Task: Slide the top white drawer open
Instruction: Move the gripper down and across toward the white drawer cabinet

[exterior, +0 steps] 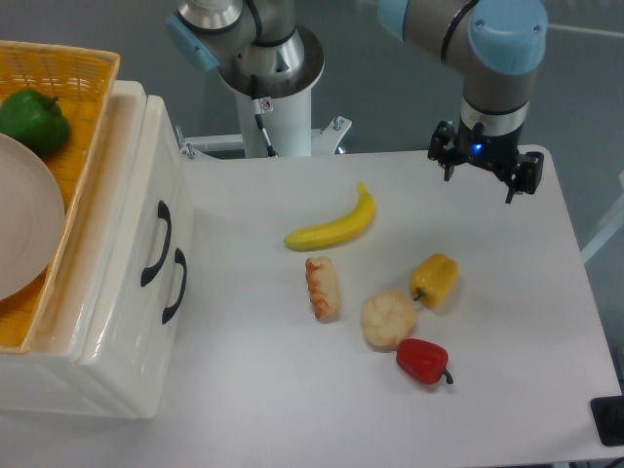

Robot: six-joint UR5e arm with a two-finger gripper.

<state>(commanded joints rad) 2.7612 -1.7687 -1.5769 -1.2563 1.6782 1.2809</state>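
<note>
At nine o'clock the top drawer (146, 210) sat flush in its cabinet (97, 380) (handle untouched), so the task looked unstarted. Far off at two o'clock, well apart from it, the gripper (485, 177) hung above the table (244, 390), fingers spread, holding nothing.

brightly and evenly lit overhead view, sharp through most of the frame.

soft white light falls from above, so the white table (244, 390) reads pale and slightly washed. shadows are faint and short: a thin grey one under the banana (334, 228), small ones beside the red pepper (422, 360) and yellow pepper (436, 279). the glossy cream cabinet (117, 322) carries soft highlights along its rounded edges. a small blue light glows on the robot wrist (478, 149). the white plate (24, 229) is bright, nearly blown out. no motion blur shows.
</note>
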